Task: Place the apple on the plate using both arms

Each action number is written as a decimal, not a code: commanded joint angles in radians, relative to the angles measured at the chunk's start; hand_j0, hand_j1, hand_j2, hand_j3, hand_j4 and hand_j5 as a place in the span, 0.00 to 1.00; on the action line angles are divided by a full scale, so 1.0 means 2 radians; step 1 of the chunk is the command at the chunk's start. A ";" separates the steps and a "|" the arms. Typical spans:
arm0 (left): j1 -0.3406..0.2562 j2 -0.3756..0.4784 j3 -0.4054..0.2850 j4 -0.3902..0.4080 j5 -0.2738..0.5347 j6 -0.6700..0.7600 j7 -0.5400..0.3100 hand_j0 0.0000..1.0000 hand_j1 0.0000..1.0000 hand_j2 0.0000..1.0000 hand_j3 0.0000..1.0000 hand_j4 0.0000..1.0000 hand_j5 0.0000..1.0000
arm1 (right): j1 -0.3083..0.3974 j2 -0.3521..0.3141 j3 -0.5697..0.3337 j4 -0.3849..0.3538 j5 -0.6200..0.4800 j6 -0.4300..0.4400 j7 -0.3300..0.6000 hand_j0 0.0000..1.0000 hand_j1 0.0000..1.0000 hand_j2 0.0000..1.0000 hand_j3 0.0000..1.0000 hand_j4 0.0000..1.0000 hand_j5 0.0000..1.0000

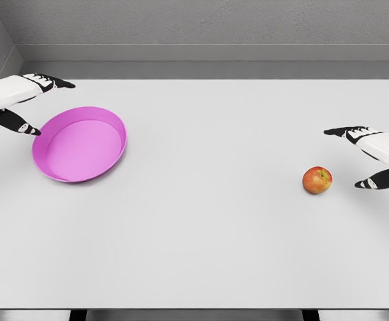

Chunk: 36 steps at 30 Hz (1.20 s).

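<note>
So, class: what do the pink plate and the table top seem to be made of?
Pink plate: probably plastic, judging by its uniform magenta colour, thin raised rim and soft, dull sheen. Table top: a smooth, matte, pale grey surface with no grain, perhaps laminate or painted board. As a simulator render, neither is certain.

Bright, even, soft-shadowed simulator light, sharp throughout, without glare or edge distortion.

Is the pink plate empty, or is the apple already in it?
Empty: the plate shows only its pink bottom; the apple lies on the table.
</note>
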State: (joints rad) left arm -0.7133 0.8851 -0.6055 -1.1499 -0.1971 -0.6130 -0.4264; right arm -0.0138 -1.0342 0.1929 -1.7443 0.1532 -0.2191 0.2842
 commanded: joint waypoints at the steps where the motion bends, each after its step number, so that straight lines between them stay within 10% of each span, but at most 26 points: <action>1: 0.000 0.001 0.001 0.000 0.003 0.001 -0.001 1.00 1.00 1.00 1.00 1.00 1.00 | 0.000 -0.001 0.000 0.000 -0.001 0.000 0.000 1.00 1.00 1.00 1.00 1.00 1.00; 12: 0.001 0.000 0.001 -0.001 0.003 0.001 -0.001 1.00 1.00 1.00 1.00 1.00 1.00 | -0.039 0.005 0.029 -0.002 -0.001 0.063 0.100 1.00 1.00 1.00 1.00 1.00 1.00; 16: 0.001 0.000 0.001 -0.001 0.003 0.001 -0.001 1.00 1.00 1.00 1.00 1.00 1.00 | -0.126 0.025 0.132 -0.001 -0.001 0.087 0.121 1.00 1.00 1.00 1.00 1.00 1.00; 36: 0.001 0.001 0.001 0.000 0.002 0.001 -0.001 1.00 1.00 1.00 1.00 1.00 1.00 | -0.127 0.025 0.133 0.012 -0.001 0.070 0.139 1.00 1.00 1.00 1.00 1.00 1.00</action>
State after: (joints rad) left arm -0.7118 0.8855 -0.6054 -1.1503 -0.2000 -0.6130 -0.4285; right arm -0.2669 -0.9829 0.4583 -1.7298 0.1532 -0.0886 0.5610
